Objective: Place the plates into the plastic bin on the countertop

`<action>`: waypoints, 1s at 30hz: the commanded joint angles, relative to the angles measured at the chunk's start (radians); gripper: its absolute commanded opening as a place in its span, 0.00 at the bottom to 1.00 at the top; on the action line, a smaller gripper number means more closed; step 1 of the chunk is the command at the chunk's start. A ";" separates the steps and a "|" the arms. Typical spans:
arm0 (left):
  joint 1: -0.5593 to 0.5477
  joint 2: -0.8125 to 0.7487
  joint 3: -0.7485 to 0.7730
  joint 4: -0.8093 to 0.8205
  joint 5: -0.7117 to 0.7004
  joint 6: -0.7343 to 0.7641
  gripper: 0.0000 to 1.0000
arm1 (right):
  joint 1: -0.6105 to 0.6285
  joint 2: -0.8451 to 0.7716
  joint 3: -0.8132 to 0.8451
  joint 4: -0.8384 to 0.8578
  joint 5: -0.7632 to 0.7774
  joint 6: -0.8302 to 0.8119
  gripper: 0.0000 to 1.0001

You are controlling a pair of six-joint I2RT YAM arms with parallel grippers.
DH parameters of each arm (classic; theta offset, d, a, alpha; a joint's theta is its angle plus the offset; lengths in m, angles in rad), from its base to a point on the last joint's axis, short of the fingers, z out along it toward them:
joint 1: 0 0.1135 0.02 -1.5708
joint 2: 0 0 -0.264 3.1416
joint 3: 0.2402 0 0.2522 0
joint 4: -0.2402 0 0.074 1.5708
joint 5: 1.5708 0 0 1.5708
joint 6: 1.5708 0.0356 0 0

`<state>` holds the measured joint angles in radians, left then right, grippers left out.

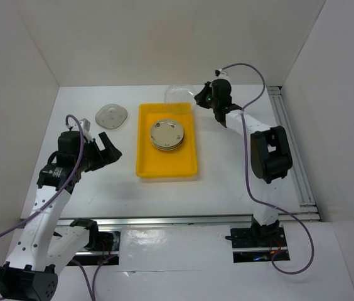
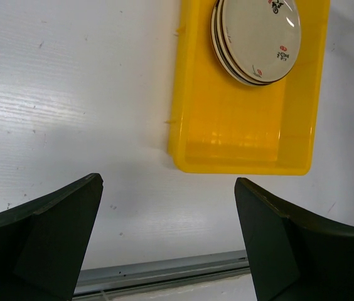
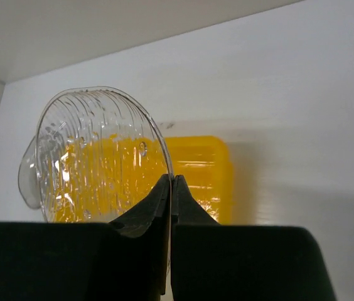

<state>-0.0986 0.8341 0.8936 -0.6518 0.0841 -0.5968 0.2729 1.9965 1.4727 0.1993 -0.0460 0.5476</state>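
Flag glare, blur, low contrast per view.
Top external: clear ribbed round plate nearly vanishes against white wall. Left wrist: shallow yellow plastic bin sharp, floor glossy; open left gripper soft, dark. Right wrist: plate glints, tinted yellow by bin behind; shut right gripper silhouetted.

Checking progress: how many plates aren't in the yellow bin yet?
2. A grey speckled plate lies on the countertop left of the bin; a clear plate is pinched in the right gripper near its far end. No others show.
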 commanded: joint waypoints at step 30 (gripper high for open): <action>0.007 -0.006 -0.002 0.021 0.009 0.029 1.00 | 0.172 -0.042 0.026 -0.247 -0.068 -0.261 0.39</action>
<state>-0.0986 0.8345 0.8936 -0.6518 0.0841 -0.5797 0.4393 2.0495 1.5261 -0.0807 -0.1097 0.3023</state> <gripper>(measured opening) 0.997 0.348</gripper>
